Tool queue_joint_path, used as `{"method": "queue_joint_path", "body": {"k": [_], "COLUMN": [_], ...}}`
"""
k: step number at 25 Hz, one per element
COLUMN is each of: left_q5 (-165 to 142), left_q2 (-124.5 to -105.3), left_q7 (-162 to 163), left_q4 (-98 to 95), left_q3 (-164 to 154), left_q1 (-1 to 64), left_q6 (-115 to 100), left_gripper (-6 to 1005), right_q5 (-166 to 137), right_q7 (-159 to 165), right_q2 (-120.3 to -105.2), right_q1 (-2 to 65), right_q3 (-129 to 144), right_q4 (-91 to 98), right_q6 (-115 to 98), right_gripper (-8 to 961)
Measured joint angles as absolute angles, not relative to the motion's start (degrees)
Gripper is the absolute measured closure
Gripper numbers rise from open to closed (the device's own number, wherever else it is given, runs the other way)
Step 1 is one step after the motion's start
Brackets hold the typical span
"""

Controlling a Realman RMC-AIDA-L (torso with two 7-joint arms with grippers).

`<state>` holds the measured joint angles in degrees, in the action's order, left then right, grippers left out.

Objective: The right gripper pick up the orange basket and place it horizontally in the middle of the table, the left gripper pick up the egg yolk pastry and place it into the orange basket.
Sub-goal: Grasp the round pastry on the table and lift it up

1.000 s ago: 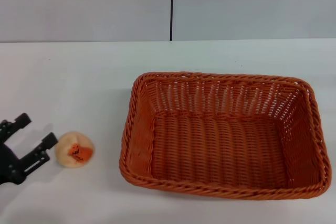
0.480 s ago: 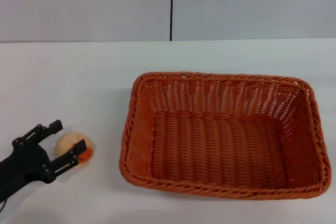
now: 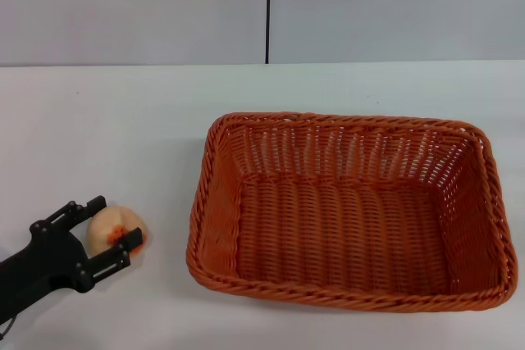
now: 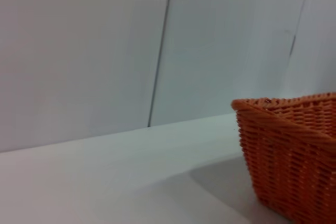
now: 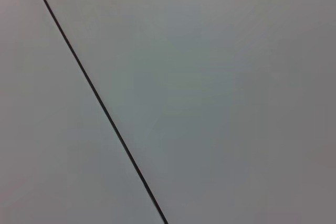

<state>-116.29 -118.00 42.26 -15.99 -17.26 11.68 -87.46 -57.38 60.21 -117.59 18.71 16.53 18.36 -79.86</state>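
one orange basket [image 3: 349, 211], one egg yolk pastry [image 3: 111, 228], one hand [image 3: 115, 223]

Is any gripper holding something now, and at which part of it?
The left gripper has its jaws around the sides of the egg yolk pastry on the table; whether they squeeze it cannot be told.

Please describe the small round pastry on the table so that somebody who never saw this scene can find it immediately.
Start at the orange basket, the big woven thing on the white table. Look to the robot's left of it, near the front edge, where the left hand has a finger on each side of the egg yolk pastry. It is the only small pale beige ball, with an orange-red patch.
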Motion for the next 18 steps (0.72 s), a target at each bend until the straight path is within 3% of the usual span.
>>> {"method": "queue_joint_path", "body": {"k": [9, 14, 18], "left_q5": [-116.27, -116.28, -116.18], "left_q2": [-117.95, -117.95, -117.95], "left_q7": [41.65, 41.3, 41.3], "left_q4": [-16.8, -16.92, -16.97], "left_q3": [-20.67, -20.92, -20.86], "left_q1": [11.78, 11.99, 12.51], "left_q6": [-87.85, -87.95, -87.99], "left_gripper": [263, 500, 573], "right_q5": [-57.61, -57.76, -57.79], "right_q7": [60.1, 60.08, 60.02], "right_q2": [-117.54, -117.46, -117.43], "right_q1": [19.18, 19.45, 19.5], "right_q3": [16.58, 16.64, 16.52], "right_q4": [18.36, 18.37, 18.37], "right_q6": [-79.36, -78.29, -78.12], "right_gripper": [575, 575, 575]}}
